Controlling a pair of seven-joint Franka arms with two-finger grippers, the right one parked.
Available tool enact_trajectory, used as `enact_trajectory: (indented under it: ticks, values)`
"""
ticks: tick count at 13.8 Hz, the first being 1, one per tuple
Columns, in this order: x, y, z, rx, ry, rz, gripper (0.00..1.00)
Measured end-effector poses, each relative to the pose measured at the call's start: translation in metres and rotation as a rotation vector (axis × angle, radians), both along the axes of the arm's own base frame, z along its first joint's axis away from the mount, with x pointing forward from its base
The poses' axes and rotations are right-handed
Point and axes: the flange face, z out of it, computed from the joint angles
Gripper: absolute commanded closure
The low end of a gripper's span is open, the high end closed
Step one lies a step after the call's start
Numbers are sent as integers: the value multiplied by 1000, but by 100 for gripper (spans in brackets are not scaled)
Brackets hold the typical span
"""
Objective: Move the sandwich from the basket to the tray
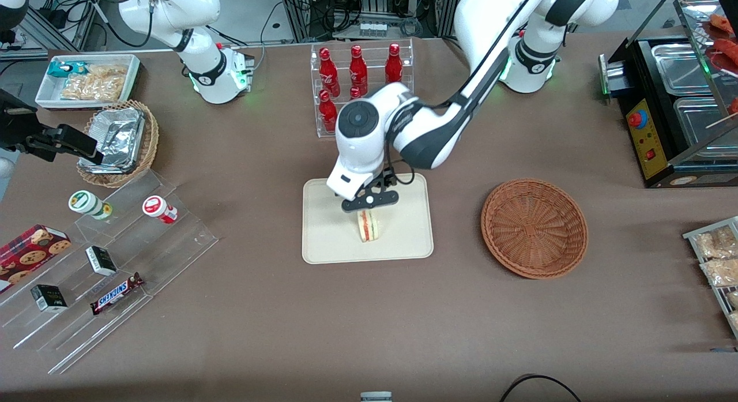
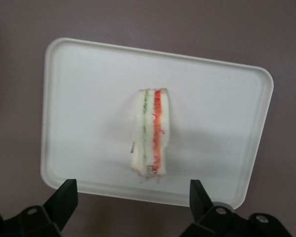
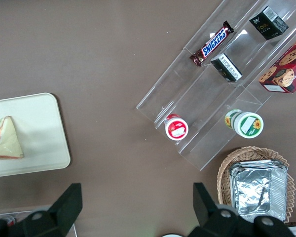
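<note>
**On the tray: sandwich set down, fingers clear**

Below the spread fingers (image 2: 64, 200) of the gripper (image 1: 369, 201), the sandwich (image 1: 367, 225) stands on edge, near the middle of the tray (image 1: 328, 246), filling stripes facing up. Neither finger touches it, which suggests a release. The basket (image 1: 534, 226) sits empty on the counter (image 1: 369, 333), well apart. Judgement: placement appears done; only withdrawal remains.

Red bottles (image 1: 358, 73) stood farther from the front camera than the gripper (image 1: 369, 209), hanging over the table (image 1: 259, 344); Snickers bar (image 1: 117, 293) lay away from the parked arm's end.
</note>
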Motion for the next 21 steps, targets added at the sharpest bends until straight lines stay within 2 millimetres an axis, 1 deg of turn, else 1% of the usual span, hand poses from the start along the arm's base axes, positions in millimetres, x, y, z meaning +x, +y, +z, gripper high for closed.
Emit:
enact_trajectory:
  ticks: [1, 2, 3, 4, 5, 9, 11, 13, 14, 16, 19, 21]
  values:
    - [8, 17, 17, 24, 0, 28, 0]
    - [17, 36, 29, 46, 10, 57, 0]
    - [26, 54, 37, 64, 18, 79, 0]
    - [34, 70, 39, 81, 25, 91, 0]
    - [40, 85, 37, 96, 31, 89, 0]
    - [55, 133, 24, 132, 68, 64, 0]
    - [62, 162, 26, 132, 85, 48, 0]
    - [66, 188, 35, 129, 90, 42, 0]
    - [64, 200, 42, 123, 90, 40, 0]
    - [65, 234, 65, 88, 112, 16, 0]
    - [65, 294, 106, 51, 150, -66, 0]
    - [62, 341, 133, 31, 178, -141, 0]
